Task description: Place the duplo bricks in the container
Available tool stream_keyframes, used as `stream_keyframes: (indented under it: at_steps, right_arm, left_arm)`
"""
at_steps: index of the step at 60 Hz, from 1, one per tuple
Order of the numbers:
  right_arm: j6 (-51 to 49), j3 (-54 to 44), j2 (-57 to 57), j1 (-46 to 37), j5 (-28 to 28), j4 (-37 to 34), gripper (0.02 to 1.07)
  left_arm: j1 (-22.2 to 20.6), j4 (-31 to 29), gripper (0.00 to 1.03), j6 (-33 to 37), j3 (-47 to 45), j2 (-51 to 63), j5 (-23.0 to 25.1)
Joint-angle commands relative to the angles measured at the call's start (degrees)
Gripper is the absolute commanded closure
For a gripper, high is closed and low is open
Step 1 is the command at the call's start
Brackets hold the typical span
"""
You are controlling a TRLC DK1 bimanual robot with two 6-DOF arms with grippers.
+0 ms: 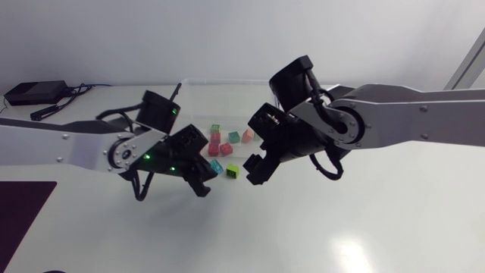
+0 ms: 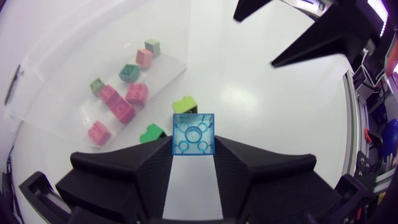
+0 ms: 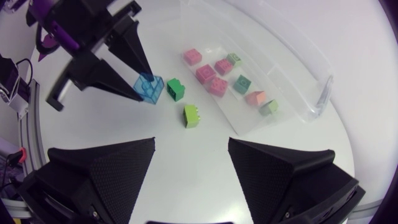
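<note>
My left gripper [image 2: 193, 149] is shut on a translucent blue brick [image 2: 193, 134], held between its fingertips in the air above the table. Just ahead of it lie a lime brick [image 2: 185, 104] and a dark green brick [image 2: 151, 132]. Beyond them stands the clear container [image 2: 166, 67] with several pink, green and teal bricks inside. The right gripper [image 3: 189, 163] hangs open above the table with nothing between its fingers. From there the blue brick [image 3: 150, 88], the dark green brick [image 3: 175, 88] and the lime brick [image 3: 192, 115] lie ahead. From overhead the left gripper [image 1: 211, 174] and right gripper [image 1: 254, 171] flank the lime brick [image 1: 233, 171].
The container [image 1: 227, 95] sits at the back middle of the white table, behind both grippers. A black box with cables [image 1: 34, 93] lies at the back left. A dark mat [image 1: 19, 208] covers the front left corner.
</note>
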Motion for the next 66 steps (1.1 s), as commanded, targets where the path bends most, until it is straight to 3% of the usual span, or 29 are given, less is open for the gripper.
stream_keyframes:
  at_steps: [1, 15, 30, 43, 66]
  right_arm:
    - [-2.1, -1.3, 3.5, -0.1, 0.0, 1.6, 0.21]
    - [-4.7, -1.7, 9.0, 0.6, 1.4, 6.1, 0.21]
    - [-6.9, -0.9, 13.7, 0.4, 2.4, 8.6, 0.21]
    - [-8.2, 1.4, 17.7, 0.4, 3.4, 10.0, 0.21]
    - [-9.0, 6.2, 22.2, 1.1, 4.0, 10.3, 0.21]
  left_arm:
    - [1.3, -1.9, 0.79, -1.3, 1.5, -5.5, 0.2]
    - [4.8, -1.9, 0.79, -4.0, 5.1, -11.9, 0.7]
    - [8.8, 7.3, 0.79, -10.0, 7.5, -11.3, 0.7]
    - [10.9, 14.2, 0.79, -14.0, 13.5, -3.6, 0.1]
    - [12.0, 18.8, 0.77, -15.4, 25.2, 14.5, -3.5]
